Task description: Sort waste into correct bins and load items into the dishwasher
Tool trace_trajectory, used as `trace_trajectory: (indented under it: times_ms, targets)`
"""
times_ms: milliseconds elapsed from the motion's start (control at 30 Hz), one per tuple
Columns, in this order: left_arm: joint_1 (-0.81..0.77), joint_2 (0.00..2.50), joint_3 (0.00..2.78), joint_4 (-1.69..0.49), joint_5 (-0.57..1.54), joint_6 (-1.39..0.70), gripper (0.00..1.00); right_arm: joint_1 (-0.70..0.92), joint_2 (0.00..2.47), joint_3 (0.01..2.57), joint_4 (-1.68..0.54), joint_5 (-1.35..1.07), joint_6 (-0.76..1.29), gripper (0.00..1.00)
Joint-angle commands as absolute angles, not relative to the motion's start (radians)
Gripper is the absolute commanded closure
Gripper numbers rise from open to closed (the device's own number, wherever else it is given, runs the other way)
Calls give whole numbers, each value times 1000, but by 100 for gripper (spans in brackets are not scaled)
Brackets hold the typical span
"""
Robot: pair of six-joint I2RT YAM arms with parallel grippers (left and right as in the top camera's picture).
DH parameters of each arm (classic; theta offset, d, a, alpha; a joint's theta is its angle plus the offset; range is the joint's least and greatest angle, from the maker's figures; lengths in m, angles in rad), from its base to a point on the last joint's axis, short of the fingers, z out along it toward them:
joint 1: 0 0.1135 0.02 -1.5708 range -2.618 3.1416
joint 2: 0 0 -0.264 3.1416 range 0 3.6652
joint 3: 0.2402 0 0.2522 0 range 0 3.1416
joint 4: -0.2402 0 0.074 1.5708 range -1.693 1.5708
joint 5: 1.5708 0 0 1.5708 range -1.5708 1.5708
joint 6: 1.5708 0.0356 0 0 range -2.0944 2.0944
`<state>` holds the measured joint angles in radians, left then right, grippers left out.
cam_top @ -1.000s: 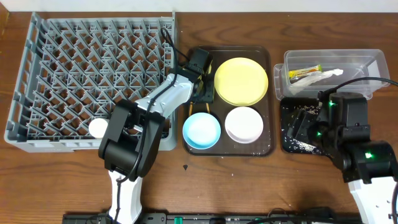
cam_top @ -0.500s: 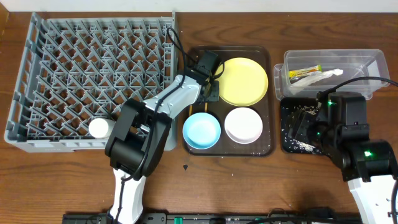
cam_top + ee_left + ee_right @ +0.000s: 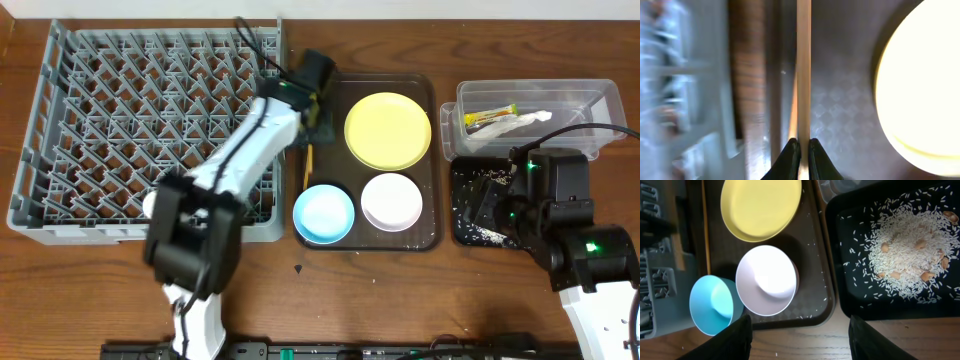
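From above, the left gripper (image 3: pixel 313 130) sits at the far left edge of the brown serving tray (image 3: pixel 425 90), just beside the right wall of the grey dish rack (image 3: pixel 60 130). The chopsticks (image 3: pixel 308 165) run nearward from it along that edge of the tray. The yellow plate (image 3: pixel 388 130), blue bowl (image 3: pixel 324 212) and white bowl (image 3: pixel 392 201) rest in the serving tray, not yet racked. On the right of the bench (image 3: pixel 100 290), the clear tub (image 3: pixel 600 95) holds the green-and-orange wrapper (image 3: pixel 490 117) and the white wrapper (image 3: pixel 527 121). The right arm hangs over the black tray (image 3: pixel 463 170).

In the left wrist view the gripper is pinched tight on a chopstick near its middle, the plate to its right. A second stick shows just behind the first, and I cannot tell whether both are caught.

In the right wrist view the right gripper (image 3: pixel 800 335) stands wide apart and holds nothing. The rice scraps (image 3: pixel 905 250) lie piled in the black tray on the right.

The risk, I judge, lies in that mid-length pinch. The stick could swing or slip from the gripper. One stick might stay behind on the tray. A tip might also snag the rack wall or drop through the grid between pegs.
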<state>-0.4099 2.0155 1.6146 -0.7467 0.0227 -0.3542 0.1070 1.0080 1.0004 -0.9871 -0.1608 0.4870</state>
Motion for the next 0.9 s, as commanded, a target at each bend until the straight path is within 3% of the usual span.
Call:
trace_trajectory:
  times_ms: [0, 300, 700, 800, 867]
  targets:
    - [-376, 1869, 1642, -771, 10, -294, 92, 99, 1008, 1006, -988, -162, 489, 41]
    - [-280, 1808, 1611, -899, -150, -202, 92, 99, 1008, 1006, -987, -163, 489, 41]
    - [-255, 1942, 1570, -879, -78, -150, 92, 99, 1008, 1006, -988, -163, 489, 40]
    - [-255, 1935, 1570, -881, -78, -154, 83, 99, 1008, 1006, -988, -163, 489, 40]
    - [-255, 1923, 1572, -887, -65, -154, 69, 99, 1008, 1006, -988, -163, 489, 41]
